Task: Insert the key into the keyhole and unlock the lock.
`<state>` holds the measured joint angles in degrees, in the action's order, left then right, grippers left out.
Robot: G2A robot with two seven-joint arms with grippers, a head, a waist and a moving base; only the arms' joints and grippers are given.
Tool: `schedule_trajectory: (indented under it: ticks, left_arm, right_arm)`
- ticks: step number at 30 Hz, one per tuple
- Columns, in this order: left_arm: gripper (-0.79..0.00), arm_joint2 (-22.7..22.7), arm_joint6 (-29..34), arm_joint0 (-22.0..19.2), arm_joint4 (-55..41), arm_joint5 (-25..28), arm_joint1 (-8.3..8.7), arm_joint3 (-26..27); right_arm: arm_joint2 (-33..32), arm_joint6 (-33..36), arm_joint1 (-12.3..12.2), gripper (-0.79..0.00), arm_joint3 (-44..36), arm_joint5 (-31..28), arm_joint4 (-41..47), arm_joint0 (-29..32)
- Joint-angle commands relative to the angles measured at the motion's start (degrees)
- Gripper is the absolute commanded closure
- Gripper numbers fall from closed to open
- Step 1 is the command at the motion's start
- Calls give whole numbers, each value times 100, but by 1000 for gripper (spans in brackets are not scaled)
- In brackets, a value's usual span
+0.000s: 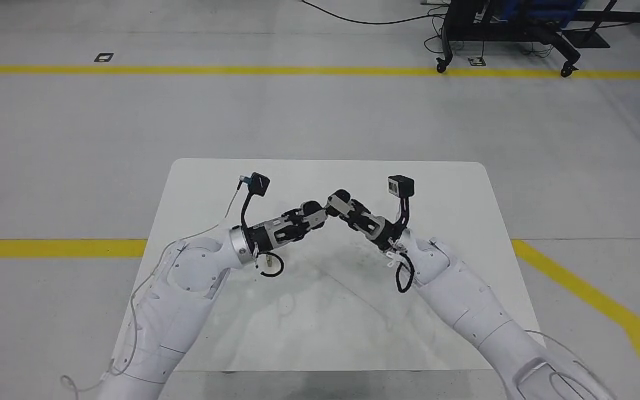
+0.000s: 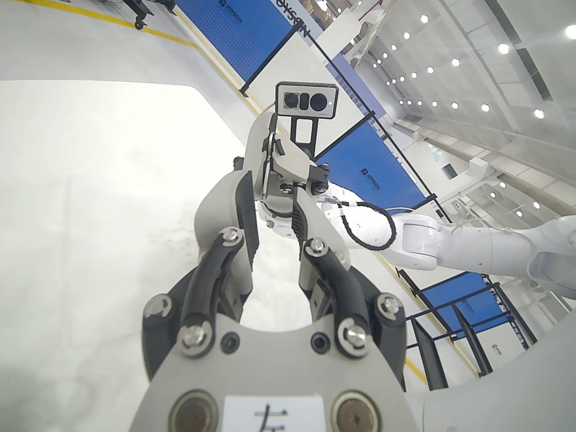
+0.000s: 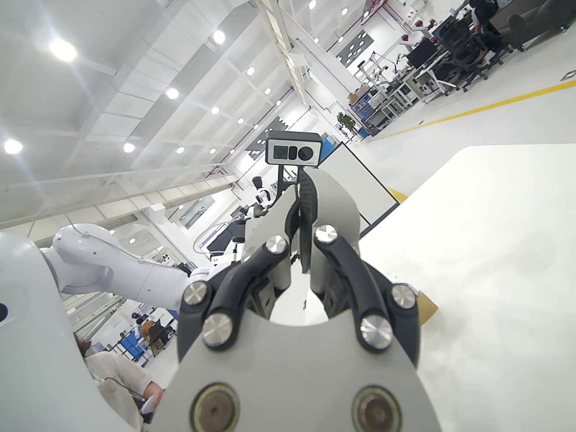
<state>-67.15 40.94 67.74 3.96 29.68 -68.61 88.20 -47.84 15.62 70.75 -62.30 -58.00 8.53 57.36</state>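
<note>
Above the middle of the white table (image 1: 430, 330), my left gripper (image 1: 314, 214) and right gripper (image 1: 334, 205) meet tip to tip, both lifted off the surface. In the left wrist view the left gripper (image 2: 272, 193) faces the right gripper (image 2: 275, 168) head-on. A pale grey part sits right at its tip, and I cannot say whether that is the lock. In its own view the right gripper (image 3: 304, 191) is shut, its dark pads pressed together with no gap. Anything thin between them is hidden. I cannot make out a key or a lock as such.
Bare white tabletop (image 2: 90, 191) lies under and around both arms, its far corner (image 3: 477, 159) rounded. Yellow floor lines run behind and beside the table. A black wheeled frame (image 1: 505, 35) stands far off at the back right.
</note>
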Motion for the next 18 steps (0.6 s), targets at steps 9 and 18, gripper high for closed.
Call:
schedule_trajectory:
  ticks: [9,18]
  left_arm:
    - [0,-65,-371,5,120,-135,15,-23]
    - [-71,-141,-468,19,-55,-123,33,-11]
  right_arm:
    - [-245,530,126,0,89,0,84,38]
    - [-506,897,232,0,112,0,197,132]
